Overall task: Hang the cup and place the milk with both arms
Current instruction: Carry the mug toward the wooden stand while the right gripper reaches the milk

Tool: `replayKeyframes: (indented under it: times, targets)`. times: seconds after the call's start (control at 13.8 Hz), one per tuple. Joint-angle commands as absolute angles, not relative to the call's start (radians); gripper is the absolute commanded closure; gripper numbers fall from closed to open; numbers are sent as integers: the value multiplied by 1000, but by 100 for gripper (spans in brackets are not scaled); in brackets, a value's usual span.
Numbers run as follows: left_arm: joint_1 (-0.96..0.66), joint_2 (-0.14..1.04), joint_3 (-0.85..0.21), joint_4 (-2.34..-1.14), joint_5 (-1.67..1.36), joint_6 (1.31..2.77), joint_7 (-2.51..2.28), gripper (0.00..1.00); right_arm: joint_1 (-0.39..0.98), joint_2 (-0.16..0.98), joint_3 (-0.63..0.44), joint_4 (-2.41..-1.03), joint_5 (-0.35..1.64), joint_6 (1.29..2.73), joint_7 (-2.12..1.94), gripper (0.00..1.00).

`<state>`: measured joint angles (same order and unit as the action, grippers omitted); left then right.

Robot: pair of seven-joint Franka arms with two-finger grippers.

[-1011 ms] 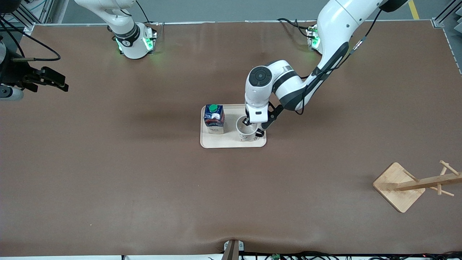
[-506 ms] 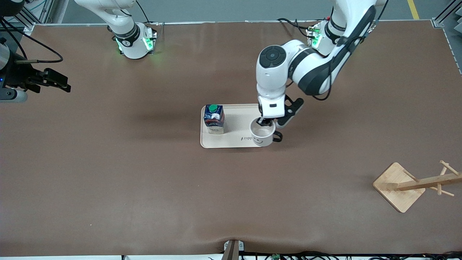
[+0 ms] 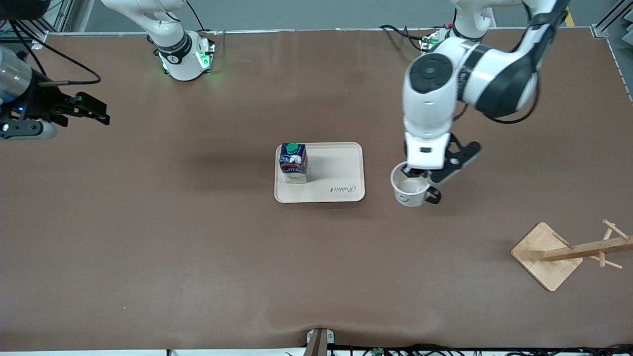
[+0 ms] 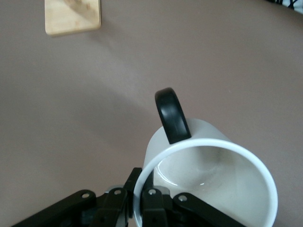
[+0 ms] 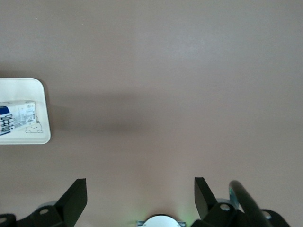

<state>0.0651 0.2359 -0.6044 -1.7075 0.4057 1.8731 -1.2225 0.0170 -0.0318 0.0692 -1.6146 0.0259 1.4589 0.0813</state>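
— Two jobs, and how much of either looks finished?

— Neither, by my reading. Start nearest the front camera: the wooden rack [image 3: 568, 254] stands upright on the table [image 3: 198, 257] toward the left arm's end, its pegs pointing sideways and nothing hanging on them. The left wrist view catches only a corner of its base.

— And the cup?

— Lifted. The cup [image 3: 411, 189] hangs in the left end effector [image 3: 414, 174], whose fingers are clamped over the rim, one inside and one outside, as the left wrist view shows; the black handle [image 4: 172, 115] points away from the fingers. It is over bare table, between the tray [image 3: 341, 195] and the rack, and well apart from the rack. I'd call the pick done and the hanging itself not yet begun.

— Can it hang at all with the rack standing like that?

— Yes, I'd judge; the rack is upright, so that needs no sorting first.

— The milk?

— Untouched, it seems. The milk [image 3: 293, 162] stands upright on the tray, at the edge toward the right arm's end. Where it should go I cannot tell.

— Right arm?

— Waiting. The right end effector [image 3: 81, 109] hovers over the table edge at its own end, fingers spread wide and holding nothing, well apart from the milk.
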Motion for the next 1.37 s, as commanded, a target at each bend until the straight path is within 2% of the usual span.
replayKeyframes:
  times: [0.0, 0.29, 0.65, 0.87, 1.3]
  targets:
    - [213, 122, -611, -1721, 301, 1829, -960, 100, 84, -23, 71, -1608, 32, 1454, 160, 0]
    - [354, 81, -607, -1710, 282, 1819, -619, 100, 138, 14, 71, -1606, 92, 1474, 220, 0]
    - [498, 86, -604, -1692, 281, 1835, -385, 100, 293, 81, 71, -1601, 97, 1584, 486, 0]
    - [573, 112, -604, -1692, 281, 1903, -263, 100, 377, 121, 69, -1600, 100, 1640, 616, 0]
    - [675, 166, -604, -1692, 264, 2022, -71, 100, 462, 198, 69, -1600, 98, 1732, 669, 0]
